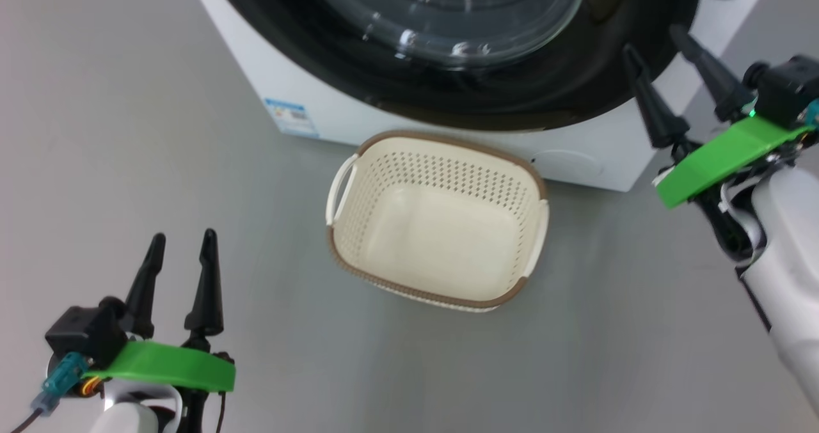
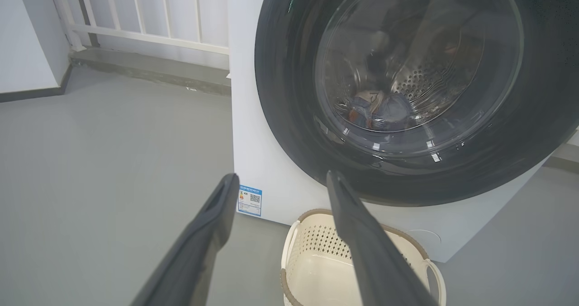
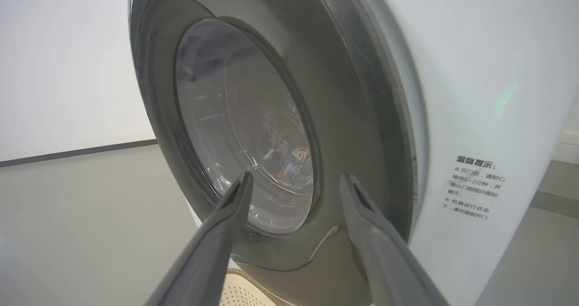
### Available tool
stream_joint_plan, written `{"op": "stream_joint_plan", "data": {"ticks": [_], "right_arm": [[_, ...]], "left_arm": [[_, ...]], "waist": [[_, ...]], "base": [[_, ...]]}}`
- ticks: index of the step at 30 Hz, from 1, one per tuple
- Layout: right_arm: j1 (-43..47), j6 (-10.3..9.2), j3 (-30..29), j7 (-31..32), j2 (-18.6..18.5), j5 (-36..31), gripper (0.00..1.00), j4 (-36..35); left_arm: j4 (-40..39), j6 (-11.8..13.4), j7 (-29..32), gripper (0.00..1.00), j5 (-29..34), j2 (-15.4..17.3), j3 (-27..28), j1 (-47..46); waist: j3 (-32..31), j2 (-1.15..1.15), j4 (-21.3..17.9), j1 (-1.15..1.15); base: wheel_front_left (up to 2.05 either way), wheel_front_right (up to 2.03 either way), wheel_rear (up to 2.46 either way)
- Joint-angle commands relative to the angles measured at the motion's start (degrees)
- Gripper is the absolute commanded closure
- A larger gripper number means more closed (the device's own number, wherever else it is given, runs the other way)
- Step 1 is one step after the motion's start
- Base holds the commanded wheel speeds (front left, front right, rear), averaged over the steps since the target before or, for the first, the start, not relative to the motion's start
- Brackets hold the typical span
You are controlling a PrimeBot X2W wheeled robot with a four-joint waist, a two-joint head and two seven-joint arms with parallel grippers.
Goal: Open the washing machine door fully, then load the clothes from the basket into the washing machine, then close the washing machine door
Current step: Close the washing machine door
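basket (image 1: 441, 164) is empty on the floor (image 1: 128, 164), clothes (image 2: 377, 111) sit in the drum (image 2: 420, 80) behind the washing machine door (image 2: 280, 93), looks shut. both jaws wide and empty; right ones hang near the door, might catch it

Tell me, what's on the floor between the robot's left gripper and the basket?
Nothing. In the head view, the stretch of grey floor between the left gripper and the basket is bare.

A smooth grey floor (image 1: 115, 132) spreads all round. Far left, a white railing (image 2: 149, 25) stands on a grey sill (image 2: 149, 68), beside a white wall (image 2: 27, 35) with dark skirting (image 2: 31, 94).
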Motion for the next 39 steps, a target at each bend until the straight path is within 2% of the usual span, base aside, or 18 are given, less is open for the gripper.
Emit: {"op": "stream_joint_plan", "data": {"ticks": [1, 12, 20, 30, 39], "right_arm": [[2.1, -0.14, 0.5, -0.3, 0.7, 0.7, 0.0, -1.9], [11.5, -0.14, 1.0, -0.3, 2.4, 1.3, 0.0, -7.8], [18.5, -0.14, -1.6, -0.3, 4.0, 0.7, 0.0, -10.7], [29.1, -0.14, -8.0, -0.3, 7.3, -3.8, 0.0, -14.5], [34.3, -0.14, -12.0, -0.3, 9.4, -6.7, 0.0, -16.1]], "left_arm": [[-1.0, -0.1, -0.4, 0.0, 0.2, 2.0, 2.1, 0.2], [-1.4, -0.1, -0.4, 0.0, 1.0, 2.5, 3.7, 3.4], [-1.7, -0.1, -0.4, 0.0, 1.6, 2.5, 4.9, 5.8], [-2.5, -0.1, -0.4, 0.0, 2.5, 1.9, 5.0, 7.6], [-3.0, -0.1, -0.4, 0.0, 2.3, 1.1, 5.1, 8.9]], "waist": [[-2.9, 0.0, -2.8, 0.0], [-8.9, 0.0, -9.3, 0.0], [-12.0, 0.0, -12.8, 0.0], [-14.2, 0.0, -14.8, 0.0], [-15.4, 0.0, -15.9, 0.0]], "base": [[0.0, 0.0, 0.0], [0.0, 0.0, 0.0], [0.0, 0.0, 0.0], [0.0, 0.0, 0.0], [0.0, 0.0, 0.0]]}}
